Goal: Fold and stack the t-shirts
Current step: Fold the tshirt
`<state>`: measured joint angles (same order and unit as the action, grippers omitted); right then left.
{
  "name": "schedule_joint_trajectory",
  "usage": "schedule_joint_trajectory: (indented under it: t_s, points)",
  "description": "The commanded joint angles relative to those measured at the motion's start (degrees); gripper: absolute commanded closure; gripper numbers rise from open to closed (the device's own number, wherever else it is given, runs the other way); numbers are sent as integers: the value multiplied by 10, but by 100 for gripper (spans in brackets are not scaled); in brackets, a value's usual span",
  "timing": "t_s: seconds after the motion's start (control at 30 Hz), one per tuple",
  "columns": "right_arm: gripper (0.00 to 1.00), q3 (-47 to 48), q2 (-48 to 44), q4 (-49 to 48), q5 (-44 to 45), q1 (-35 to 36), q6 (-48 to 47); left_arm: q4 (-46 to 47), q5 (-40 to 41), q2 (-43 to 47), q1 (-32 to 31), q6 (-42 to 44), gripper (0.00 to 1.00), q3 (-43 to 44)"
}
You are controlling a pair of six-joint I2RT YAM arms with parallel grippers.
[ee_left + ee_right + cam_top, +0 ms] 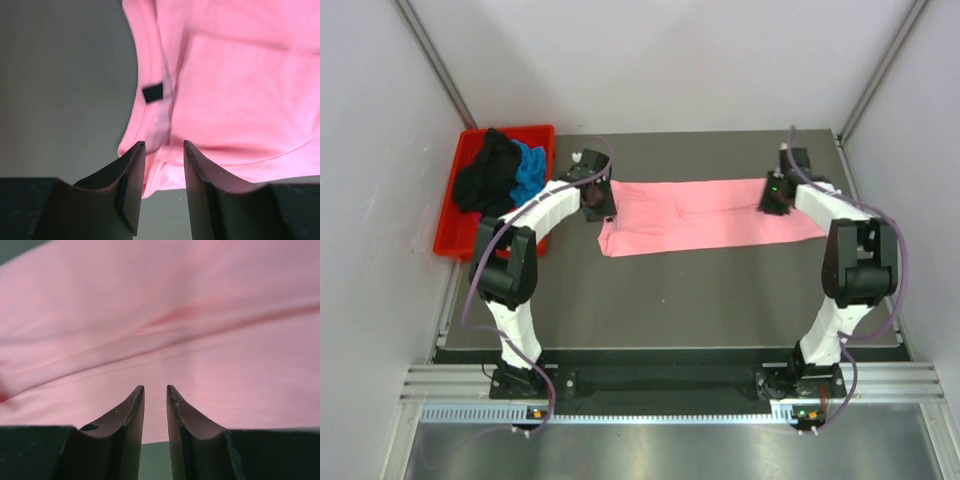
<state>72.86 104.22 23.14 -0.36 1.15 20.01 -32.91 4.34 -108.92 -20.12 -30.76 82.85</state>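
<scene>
The pink t-shirt (710, 215) lies as a long strip across the middle of the table (670, 300), with 1 arm at each end. The black t-shirt (482, 172) and blue t-shirt (530, 170) wait in the red bin (445, 240) at upper left.

The left gripper (597, 205) hangs over the strip's left end, jaws spread and pinching nothing. In its wrist view the hem corner sits just past the tips. The right gripper (775, 195) hovers over the right end with its jaws nearly together, a thin slit showing and no cloth in it.

The step looks like the end-to-end fold. To do it well, I would:
- widen the right jaws first
- bite every layer at the edge, not just the top 1
- lift both corners evenly, so the strip stays flat
</scene>
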Motion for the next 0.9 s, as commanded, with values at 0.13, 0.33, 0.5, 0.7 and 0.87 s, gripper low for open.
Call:
schedule_joint_trajectory:
  t_s: [0.13,0.33,0.5,0.7,0.87]
  points:
    - [74,96,33,-106,-170,143,-57,60,-104,-46,48,46,59,86]
    - [74,177,122,-126,-209,195,-94,96,-150,-105,54,86,60,131]
    - [76,219,172,-116,-200,210,-103,122,-173,-135,54,101,61,142]
    - [74,225,205,-126,-197,211,-103,134,-180,-163,54,111,62,154]
    - [74,222,218,-140,-222,214,-111,149,-187,-168,54,114,62,148]
